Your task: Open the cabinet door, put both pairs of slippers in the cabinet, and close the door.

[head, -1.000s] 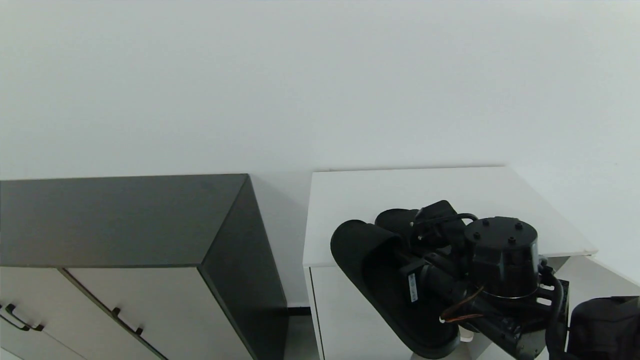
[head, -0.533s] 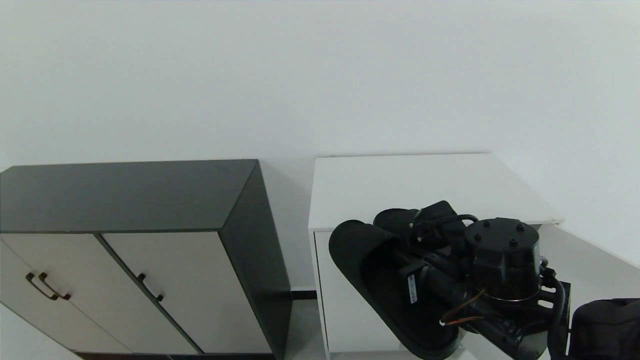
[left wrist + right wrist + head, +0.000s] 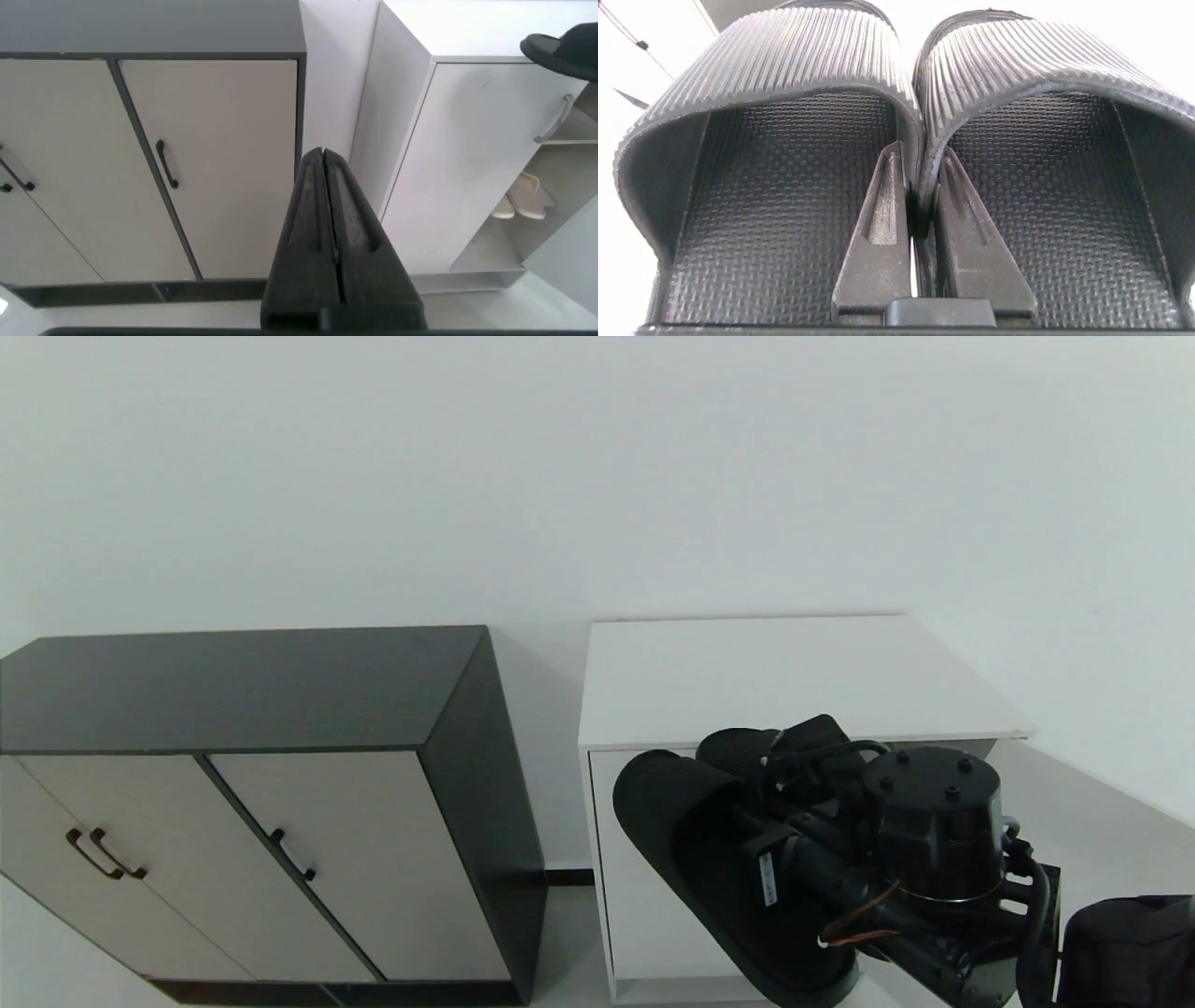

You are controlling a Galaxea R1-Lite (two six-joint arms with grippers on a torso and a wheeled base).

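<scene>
Nearest the robot, the right pincer [image 3: 920,161] is clenched on the touching inner edges of a pair of black slippers [image 3: 695,831], held side by side off the floor in front of the white cabinet [image 3: 747,672]. Each slipper's long axis runs from the heel at the wrist to the toe farther out, slanting toward the robot's left, with the toes pointing toward the cabinet and the footbeds facing the wrist camera. The left pincer [image 3: 323,163] is clenched on nothing, its fingers pressed flat together, and points at the gap between the two cabinets. Beyond it, the white cabinet's door [image 3: 486,159] adjoins an open compartment where pale slippers [image 3: 523,194] lie on a shelf. On the robot's left stands a dark cabinet [image 3: 233,686], doors closed, against the wall [image 3: 597,476].
</scene>
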